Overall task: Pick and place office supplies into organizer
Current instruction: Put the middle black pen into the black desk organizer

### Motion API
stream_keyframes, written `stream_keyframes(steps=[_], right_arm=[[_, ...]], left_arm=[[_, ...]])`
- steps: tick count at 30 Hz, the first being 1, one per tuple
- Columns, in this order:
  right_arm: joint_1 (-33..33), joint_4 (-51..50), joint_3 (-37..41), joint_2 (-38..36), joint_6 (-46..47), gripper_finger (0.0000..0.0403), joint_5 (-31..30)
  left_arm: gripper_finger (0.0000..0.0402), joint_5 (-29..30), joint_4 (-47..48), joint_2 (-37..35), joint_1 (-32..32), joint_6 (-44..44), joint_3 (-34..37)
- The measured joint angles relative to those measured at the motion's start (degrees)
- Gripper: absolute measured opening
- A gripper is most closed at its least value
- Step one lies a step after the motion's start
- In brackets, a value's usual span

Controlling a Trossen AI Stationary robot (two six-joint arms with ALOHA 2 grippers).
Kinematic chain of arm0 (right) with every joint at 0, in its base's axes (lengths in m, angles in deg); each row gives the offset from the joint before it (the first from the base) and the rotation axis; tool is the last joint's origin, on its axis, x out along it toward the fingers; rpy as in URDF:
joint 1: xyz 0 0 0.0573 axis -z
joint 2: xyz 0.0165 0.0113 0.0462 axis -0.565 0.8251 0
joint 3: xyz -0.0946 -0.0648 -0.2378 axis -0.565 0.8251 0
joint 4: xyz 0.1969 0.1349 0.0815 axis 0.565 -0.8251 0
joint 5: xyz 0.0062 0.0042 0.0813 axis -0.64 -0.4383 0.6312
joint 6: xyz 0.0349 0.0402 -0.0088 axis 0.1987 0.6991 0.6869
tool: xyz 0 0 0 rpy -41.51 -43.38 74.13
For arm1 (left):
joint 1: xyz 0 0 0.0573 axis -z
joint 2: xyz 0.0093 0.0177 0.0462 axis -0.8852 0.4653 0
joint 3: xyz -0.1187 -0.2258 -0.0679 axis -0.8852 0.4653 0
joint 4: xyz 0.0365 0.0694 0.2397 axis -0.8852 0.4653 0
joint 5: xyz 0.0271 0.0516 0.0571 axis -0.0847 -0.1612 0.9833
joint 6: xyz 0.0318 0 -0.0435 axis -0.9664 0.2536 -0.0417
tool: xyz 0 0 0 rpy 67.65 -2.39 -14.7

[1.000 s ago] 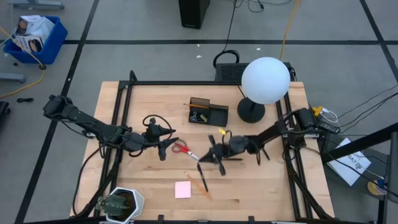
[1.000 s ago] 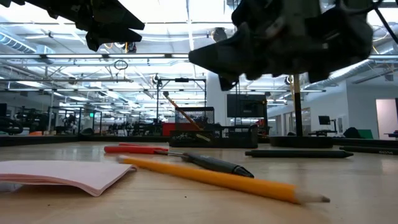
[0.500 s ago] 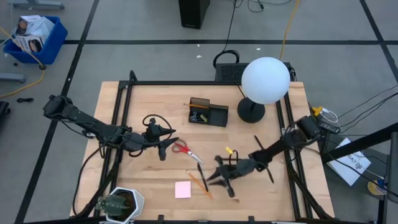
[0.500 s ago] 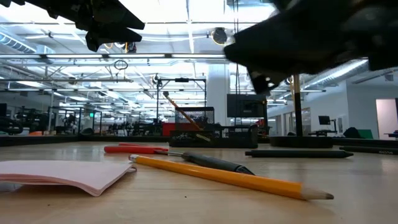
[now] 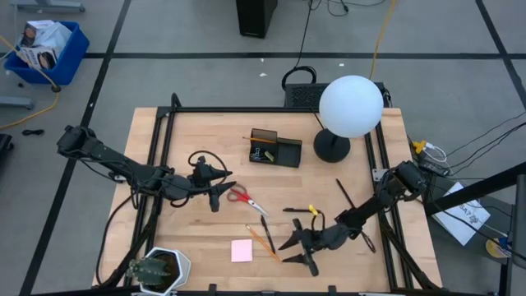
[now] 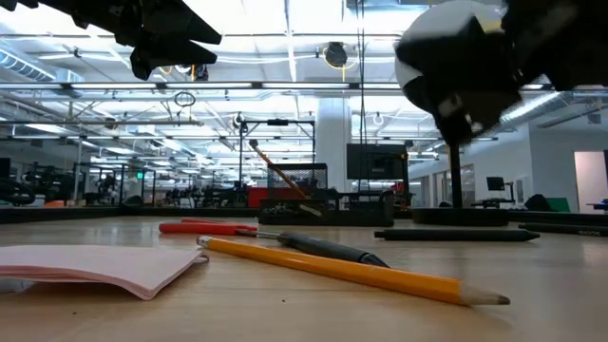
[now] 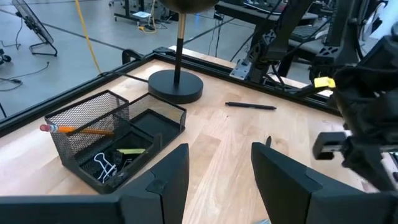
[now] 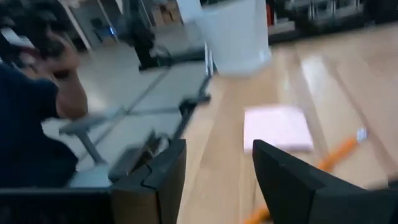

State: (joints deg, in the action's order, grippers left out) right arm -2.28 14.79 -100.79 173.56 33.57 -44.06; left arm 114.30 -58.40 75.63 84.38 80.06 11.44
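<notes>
Hovering low over the near part of the light wooden table (image 5: 189, 131): right gripper (image 5: 297, 251), fingers spread with nothing between them, just beside the orange pencil (image 5: 263, 243) and near the small square pink sticky-note pad (image 5: 242, 251); through the right wrist view, same pink pad (image 8: 277, 127) and pencil (image 8: 329, 158) ahead of the parted dark fingers (image 8: 155, 180), with a person's dark sleeve (image 8: 28, 124) at the edge of the room beyond

Parked above the table's left-middle: left gripper (image 5: 217, 194), fingers apart and holding nothing, close by the red-handled scissors (image 5: 243, 197)

Lying flat between scissors and pencil: a thin black pen (image 5: 265, 225); another black pen (image 5: 345, 194) on its own nearer the right arm, well apart from the rest

Standing toward the far side, beside the round black lamp base (image 5: 331, 146) under its white globe (image 5: 351, 105): the small black wire-mesh organizer tray (image 5: 275, 147), already holding a pencil (image 7: 78, 130) in its taller back section and a black binder clip (image 7: 104, 165) in a lower compartment

Seen level from the low view: pink pad (image 6: 95, 265), orange pencil (image 6: 351, 273) and scissors (image 6: 207, 228) flat on the wood, untouched
</notes>
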Motion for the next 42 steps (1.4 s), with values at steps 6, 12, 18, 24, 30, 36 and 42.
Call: stream_keyframes(steps=[6,12,18,24,30,36,42], right_arm=[[2.3,-11.6,0.0,-0.2,2.6,0.0176,-1.7],[4.6,-22.8,0.0,-2.3,3.4,0.0166,-2.3],[3.6,-32.0,0.0,-9.4,-4.3,0.0147,-12.3],[0.2,-33.8,7.0,-18.4,-4.6,0.0129,-18.8],[-1.2,-19.7,23.3,-25.8,-1.3,0.0113,-23.0],[0.3,-14.9,32.2,-29.2,-1.9,0.0103,-22.9],[0.6,-15.5,34.8,-27.5,3.0,0.01,-22.5]], left_arm=[[0.0179,0.0,0.3,0.0,0.0,0.0,0.0],[0.0179,0.0,0.3,0.0,0.0,-0.3,0.0],[0.0179,0.0,0.6,0.0,0.0,-0.3,0.0],[0.0179,0.0,0.7,0.0,0.0,-0.4,0.0],[0.0179,0.0,0.7,0.0,0.0,-0.9,0.0],[0.0179,0.0,0.5,0.0,0.0,-0.9,0.0],[0.0179,0.0,0.4,0.0,0.0,-1.1,0.0]])
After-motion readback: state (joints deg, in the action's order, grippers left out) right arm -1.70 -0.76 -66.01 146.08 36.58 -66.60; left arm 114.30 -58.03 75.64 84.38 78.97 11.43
